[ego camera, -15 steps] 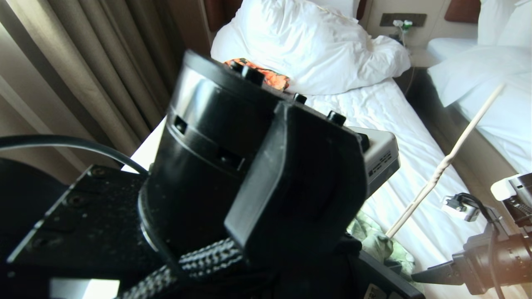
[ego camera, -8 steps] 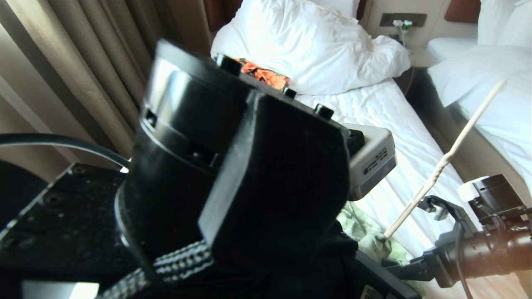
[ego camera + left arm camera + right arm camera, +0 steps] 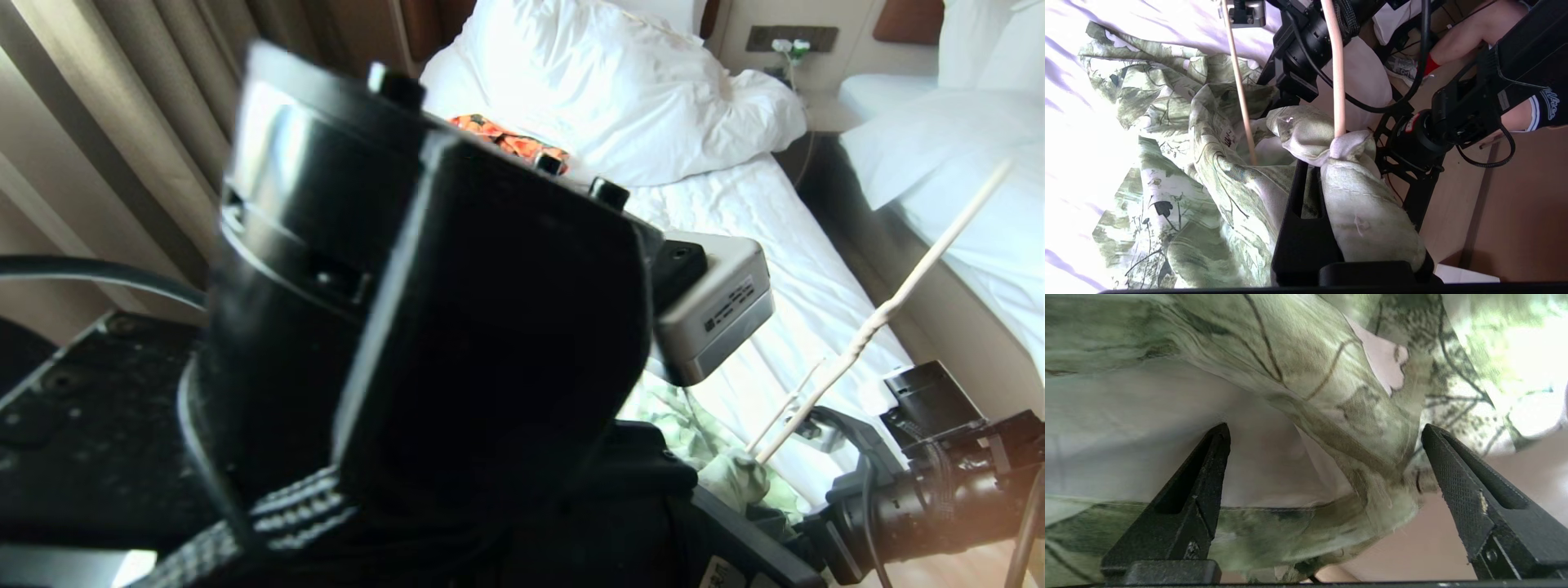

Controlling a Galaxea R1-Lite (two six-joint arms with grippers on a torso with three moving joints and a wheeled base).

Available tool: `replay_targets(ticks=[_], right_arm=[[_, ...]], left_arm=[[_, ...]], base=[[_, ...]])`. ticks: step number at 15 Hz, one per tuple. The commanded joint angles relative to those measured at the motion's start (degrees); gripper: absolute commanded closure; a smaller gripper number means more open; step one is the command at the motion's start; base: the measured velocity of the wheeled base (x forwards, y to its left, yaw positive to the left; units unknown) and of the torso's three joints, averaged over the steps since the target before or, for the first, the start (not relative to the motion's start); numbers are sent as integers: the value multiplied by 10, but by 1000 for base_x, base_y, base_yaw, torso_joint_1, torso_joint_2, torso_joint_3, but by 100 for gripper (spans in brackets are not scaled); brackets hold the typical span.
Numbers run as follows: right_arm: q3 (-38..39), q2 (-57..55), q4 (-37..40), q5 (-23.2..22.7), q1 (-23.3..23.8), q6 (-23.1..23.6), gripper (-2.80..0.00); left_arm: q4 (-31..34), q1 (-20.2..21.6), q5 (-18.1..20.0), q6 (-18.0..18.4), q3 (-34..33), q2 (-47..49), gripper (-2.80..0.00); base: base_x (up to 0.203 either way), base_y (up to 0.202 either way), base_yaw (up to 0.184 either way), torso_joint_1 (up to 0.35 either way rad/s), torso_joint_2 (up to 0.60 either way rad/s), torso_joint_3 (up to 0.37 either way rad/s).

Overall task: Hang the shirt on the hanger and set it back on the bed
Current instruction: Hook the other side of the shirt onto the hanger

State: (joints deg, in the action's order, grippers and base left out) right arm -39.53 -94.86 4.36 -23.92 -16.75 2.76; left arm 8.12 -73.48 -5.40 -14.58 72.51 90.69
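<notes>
The light green short-sleeved shirt with a darker branch print (image 3: 1208,179) is lying crumpled at the near end of the single bed with the wrinkled white sheet (image 3: 784,286), partly spilling over its near edge. The thin cream-coloured wire hanger (image 3: 1337,69) is standing tilted out of the shirt, one of its rods pushed into a gathered fold of fabric and a second rod entering the cloth beside it; in the head view its rod (image 3: 890,306) is slanting up to the right above the sheet.

The left gripper (image 3: 1314,179) is sitting at that fold, its jaws clenched on the shirt where the hanger rod goes in. The bulky black left arm is filling most of the head view.

The right gripper (image 3: 1327,457) is hovering close against the shirt's hem at the near right, jaws released and spread wide with cloth between but not pinched.

A small orange floral garment (image 3: 510,140) is lying far off beside the big white pillow (image 3: 620,90).
</notes>
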Motion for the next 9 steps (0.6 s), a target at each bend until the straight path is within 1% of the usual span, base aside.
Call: replay_targets(ticks=[1,4,7,9], right_arm=[[21,-4,-37,-2,-2,-1,0],[32,-8,-44,-3,-1,-4,0],[27,-2,-47,-3,2,-5,0],[24,5,-76,-2,11,-37,0]], left_arm=[[0,0,0,-1,1,-5,0],[-2,0,-4,-1,2,-7,0],[-1,0,-4,-1,2,-7,0],[0,0,-3,-3,-1,-11,0]], base=[[0,0,0,0,0,0],[0,0,0,0,0,0],[0,0,0,0,0,0],[0,0,0,0,0,0]])
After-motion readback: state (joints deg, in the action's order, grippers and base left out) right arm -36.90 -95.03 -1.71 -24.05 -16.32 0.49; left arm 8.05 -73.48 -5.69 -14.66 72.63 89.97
